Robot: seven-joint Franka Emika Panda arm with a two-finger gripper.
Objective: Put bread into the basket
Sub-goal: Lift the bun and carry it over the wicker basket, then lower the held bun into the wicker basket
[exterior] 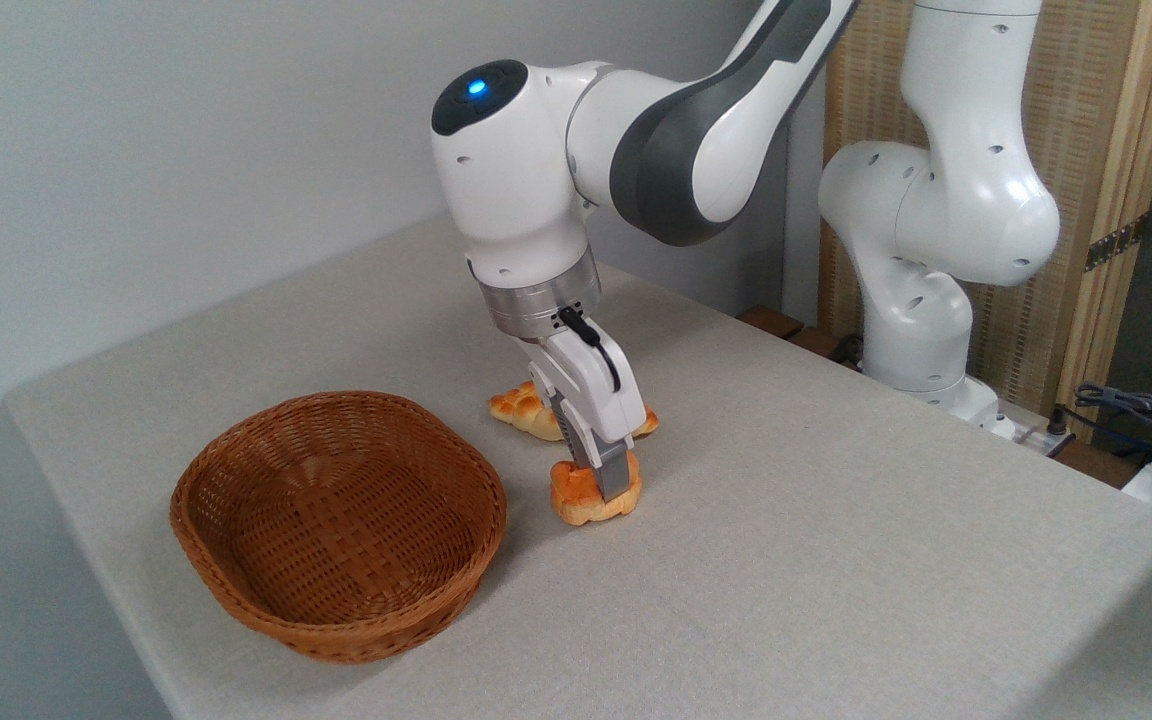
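The bread, a small round golden roll, sits on the grey table just right of the basket. My gripper reaches down onto it from above, with its fingers pressed against the roll's top and sides, shut on it. The roll's underside still touches the tablecloth. The oval brown wicker basket stands at the front left with nothing inside, its right rim a short gap from the roll.
A longer braided loaf lies behind the gripper, partly hidden by it. The table's left and front edges run close to the basket. The arm's white base stands at the back right, with cables beyond.
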